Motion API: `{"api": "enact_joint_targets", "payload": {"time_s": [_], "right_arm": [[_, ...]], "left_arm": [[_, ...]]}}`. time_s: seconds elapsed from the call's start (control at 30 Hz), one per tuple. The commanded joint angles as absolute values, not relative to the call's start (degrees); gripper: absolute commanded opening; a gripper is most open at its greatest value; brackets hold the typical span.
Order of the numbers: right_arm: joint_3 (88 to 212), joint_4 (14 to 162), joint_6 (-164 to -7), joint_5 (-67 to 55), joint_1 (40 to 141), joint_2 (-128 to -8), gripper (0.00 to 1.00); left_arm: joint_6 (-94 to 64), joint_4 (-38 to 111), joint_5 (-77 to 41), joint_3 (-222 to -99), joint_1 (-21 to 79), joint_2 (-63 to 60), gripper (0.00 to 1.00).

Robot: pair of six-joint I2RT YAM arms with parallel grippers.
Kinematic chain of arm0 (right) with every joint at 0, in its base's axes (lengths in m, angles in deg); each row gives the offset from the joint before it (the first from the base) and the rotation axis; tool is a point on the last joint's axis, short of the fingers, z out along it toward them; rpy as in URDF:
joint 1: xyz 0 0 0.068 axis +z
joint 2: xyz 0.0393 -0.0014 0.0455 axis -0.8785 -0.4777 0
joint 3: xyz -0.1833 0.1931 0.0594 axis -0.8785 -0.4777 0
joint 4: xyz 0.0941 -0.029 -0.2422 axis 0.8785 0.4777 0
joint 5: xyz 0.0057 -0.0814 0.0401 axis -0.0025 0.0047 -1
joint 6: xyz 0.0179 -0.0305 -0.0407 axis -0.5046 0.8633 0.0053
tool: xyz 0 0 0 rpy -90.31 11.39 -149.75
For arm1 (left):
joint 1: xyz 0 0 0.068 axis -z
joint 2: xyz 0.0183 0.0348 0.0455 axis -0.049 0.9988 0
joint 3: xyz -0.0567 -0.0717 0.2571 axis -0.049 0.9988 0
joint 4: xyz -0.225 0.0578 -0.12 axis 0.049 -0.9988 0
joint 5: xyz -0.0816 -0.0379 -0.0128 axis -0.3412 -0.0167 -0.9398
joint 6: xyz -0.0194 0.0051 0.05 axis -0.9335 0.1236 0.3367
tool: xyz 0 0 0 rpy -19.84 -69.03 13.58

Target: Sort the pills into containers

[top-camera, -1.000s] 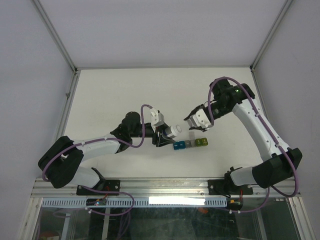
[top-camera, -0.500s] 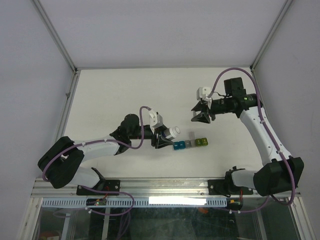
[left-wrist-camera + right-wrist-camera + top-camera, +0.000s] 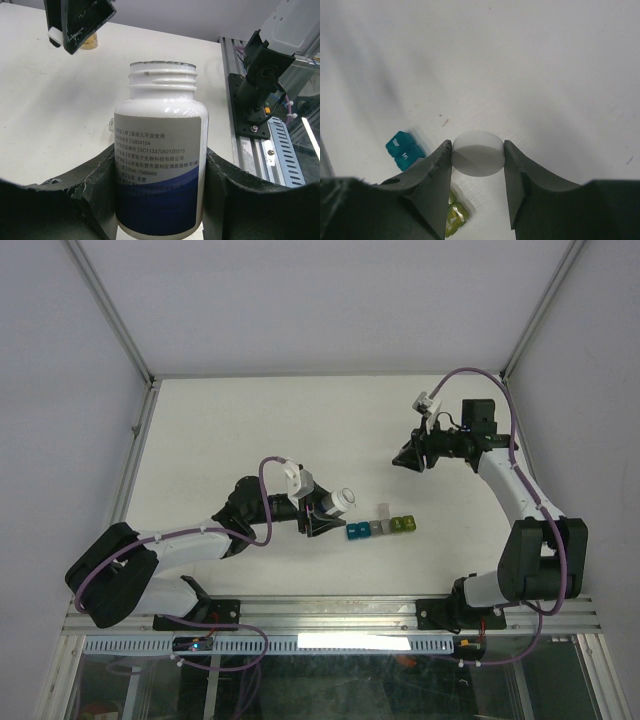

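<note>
Your left hand (image 3: 318,518) clamps the uncapped white bottle (image 3: 160,165), its base cut off from view. Your right hand (image 3: 414,455) pinches the white cap (image 3: 478,153); its fingers (image 3: 430,190) hide most of the containers (image 3: 380,528).

The bottle (image 3: 160,200) is glossy white plastic with a smooth paper label (image 3: 160,145). The cap (image 3: 478,153) is matt white plastic; at its 7 o'clock the containers (image 3: 403,150) are shiny translucent plastic. The table (image 3: 250,430) is matt.

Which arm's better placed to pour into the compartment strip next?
Likely left: its jaws hold the uncapped white plastic bottle beside the strip of coloured compartments; the right's jaws clamp the round white cap.
</note>
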State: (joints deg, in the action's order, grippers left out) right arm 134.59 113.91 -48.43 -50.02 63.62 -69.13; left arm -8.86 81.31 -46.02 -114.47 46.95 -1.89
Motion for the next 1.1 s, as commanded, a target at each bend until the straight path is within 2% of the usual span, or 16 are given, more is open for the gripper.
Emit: {"api": "enact_joint_targets", "payload": {"time_s": [0.0,0.2,0.47,0.7,0.8,0.9,1.0,1.07], "right_arm": [[134.5,108.2,-51.6,-37.7,63.1,-71.6,0.20],[135.1,106.2,-54.6,-26.5,62.9,-75.8,0.21],[135.4,104.4,-58.2,-20.9,63.0,-80.5,0.23],[136.9,105.5,-60.1,-19.3,62.9,-84.0,0.32],[136.9,105.5,-60.1,-18.9,62.9,-84.5,0.41],[137.0,105.6,-60.1,-18.8,62.9,-84.6,0.55],[137.0,106.0,-59.8,-19.3,63.0,-84.0,0.77],[137.1,106.2,-59.3,-19.8,62.9,-83.1,0.82]], "left_arm": [[-10.6,88.7,-44.1,-112.7,46.5,-4.0,0.00],[-11.6,92.5,-42.3,-109.9,46.5,-4.6,0.00],[-11.8,95.3,-40.2,-107.5,46.3,-5.1,0.00],[-12.2,96.7,-39.6,-106.5,46.4,-5.0,0.00],[-12.3,97.0,-39.4,-106.4,46.4,-4.8,0.00],[-12.4,97.2,-39.5,-106.4,46.4,-4.6,0.00],[-12.5,97.3,-39.4,-106.4,46.3,-4.6,0.00],[-12.5,97.3,-39.4,-106.3,46.3,-4.7,0.00]]}}
